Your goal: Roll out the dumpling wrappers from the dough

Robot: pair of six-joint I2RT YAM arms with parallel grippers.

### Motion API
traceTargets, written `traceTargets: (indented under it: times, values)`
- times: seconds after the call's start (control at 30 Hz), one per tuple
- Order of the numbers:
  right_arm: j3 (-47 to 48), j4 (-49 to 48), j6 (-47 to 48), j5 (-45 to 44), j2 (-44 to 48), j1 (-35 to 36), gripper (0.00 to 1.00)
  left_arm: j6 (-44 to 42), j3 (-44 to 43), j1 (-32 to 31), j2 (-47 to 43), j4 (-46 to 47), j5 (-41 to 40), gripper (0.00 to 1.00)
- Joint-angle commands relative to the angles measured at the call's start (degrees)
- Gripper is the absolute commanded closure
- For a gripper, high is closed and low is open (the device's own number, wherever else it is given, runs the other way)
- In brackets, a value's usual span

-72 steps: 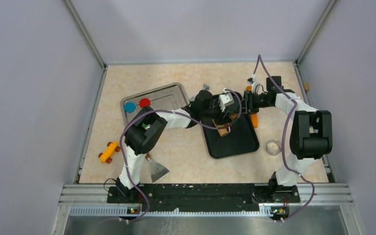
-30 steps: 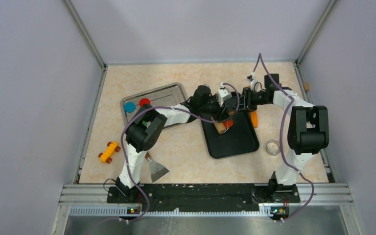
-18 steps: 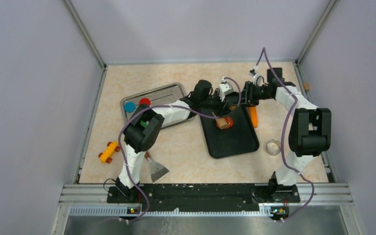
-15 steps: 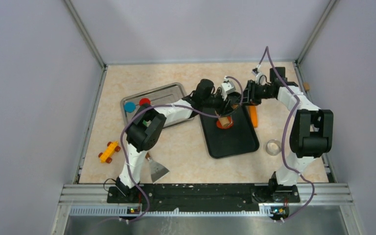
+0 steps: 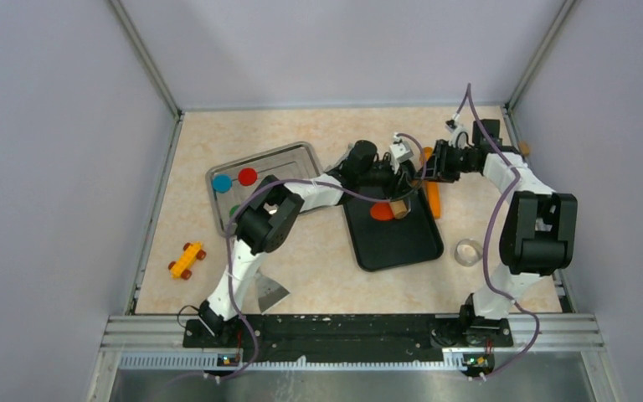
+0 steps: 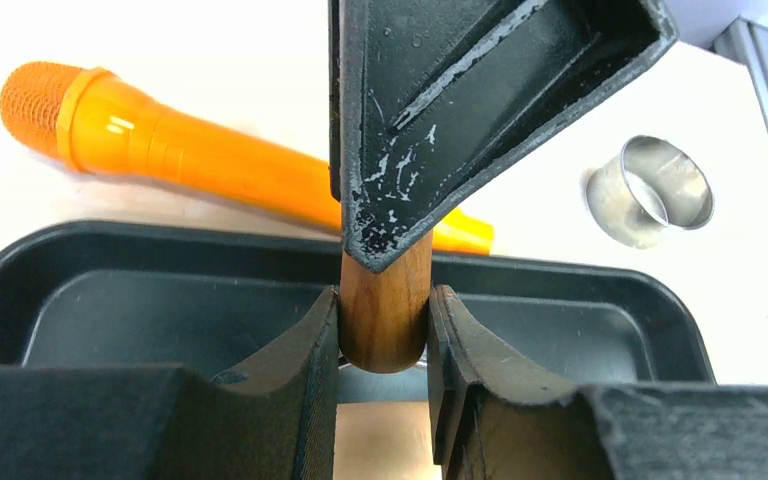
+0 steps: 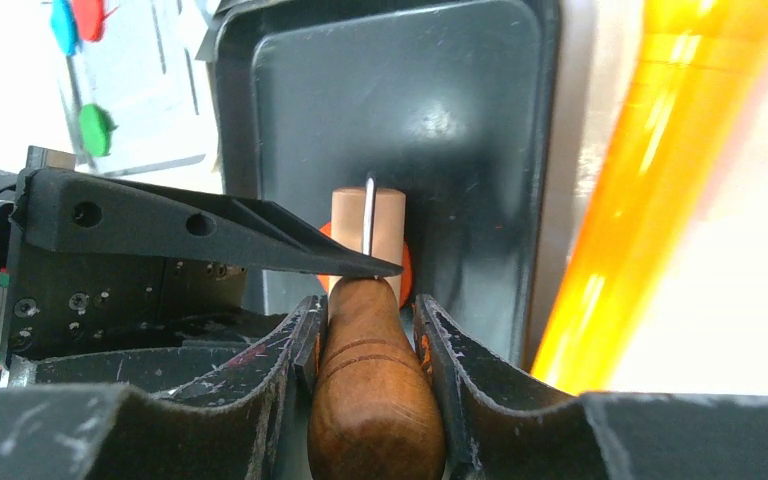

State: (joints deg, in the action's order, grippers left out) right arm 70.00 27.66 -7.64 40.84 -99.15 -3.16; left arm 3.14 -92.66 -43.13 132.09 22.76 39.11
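Left jaws and right jaws clamped on rolling pin [image 6: 384, 312], over dough [image 5: 379, 213] in black tray [image 5: 403, 248]

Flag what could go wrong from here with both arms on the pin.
1. Both pairs of jaws grip the short wooden rolling pin almost against each other; they may collide or twist it loose.
2. The orange-red clay dough is small, so the pin could run off onto the bare black rectangular tray.
3. The orange toy microphone lies beside the tray's rim; the right arm may knock it.
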Motion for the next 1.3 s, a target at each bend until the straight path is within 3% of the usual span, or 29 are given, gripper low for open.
traceTargets:
  times: [0.0,0.23,0.6,1.1,1.27]
  values:
    - [-1.61,1.06,3.85,-11.25,2.05,0.52,1.00,6.37,-4.16,-2.30,5.65,1.89,-4.08,1.00]
    - [0.61,4.19,5.80,-8.41,3.44,0.10,1.00,8.67,-6.89,-3.12,6.91,3.01,-4.08,1.00]
    - [8.64,11.52,7.07,5.18,9.94,0.91,1.00,5.59,-2.26,-1.34,-7.24,1.61,-1.35,1.00]
    - [-1.18,-3.09,5.95,3.83,4.48,6.15,1.00,1.66,9.57,1.12,-9.10,0.95,-7.41,1.00]
    - [-3.96,-3.35,7.30,-2.72,2.94,6.72,1.00,4.34,10.27,0.35,-5.99,0.63,-9.24,1.00]
